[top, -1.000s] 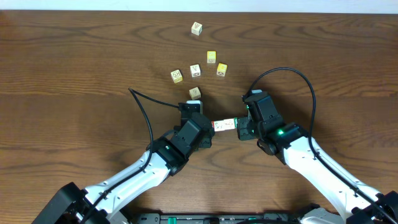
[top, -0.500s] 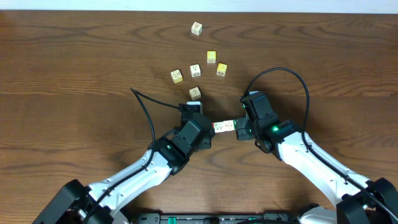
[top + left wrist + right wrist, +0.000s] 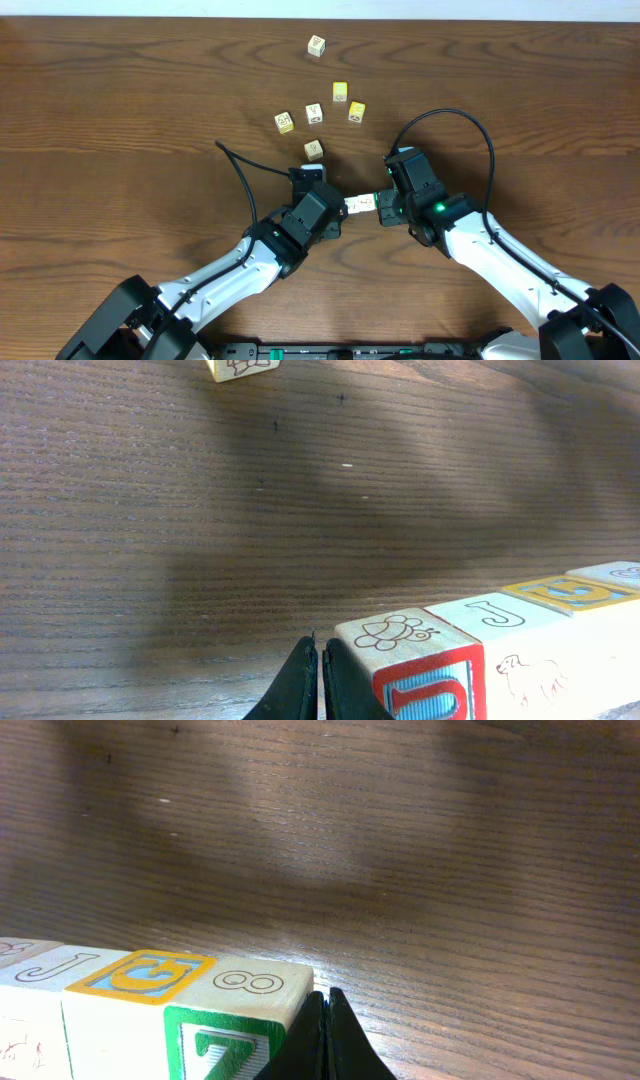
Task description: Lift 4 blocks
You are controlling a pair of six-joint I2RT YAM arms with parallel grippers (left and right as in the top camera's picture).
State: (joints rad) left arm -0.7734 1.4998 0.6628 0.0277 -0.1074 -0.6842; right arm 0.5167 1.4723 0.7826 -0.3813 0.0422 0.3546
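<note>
Our left gripper is clenched, its fingers together with nothing between them, and its tip sits against the red-faced block. That block ends the row of four blocks. Our right gripper is likewise clenched on nothing and presses the green Z block at the other end. The row bridges both tips above the table. Six loose cubes lie beyond.

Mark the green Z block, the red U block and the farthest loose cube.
green Z block [image 3: 225, 1045], right wrist view, its green-framed side face.
red U block [image 3: 425, 695], left wrist view, its red-framed side face.
farthest loose cube [image 3: 316, 45], overhead view, its top face.
</note>
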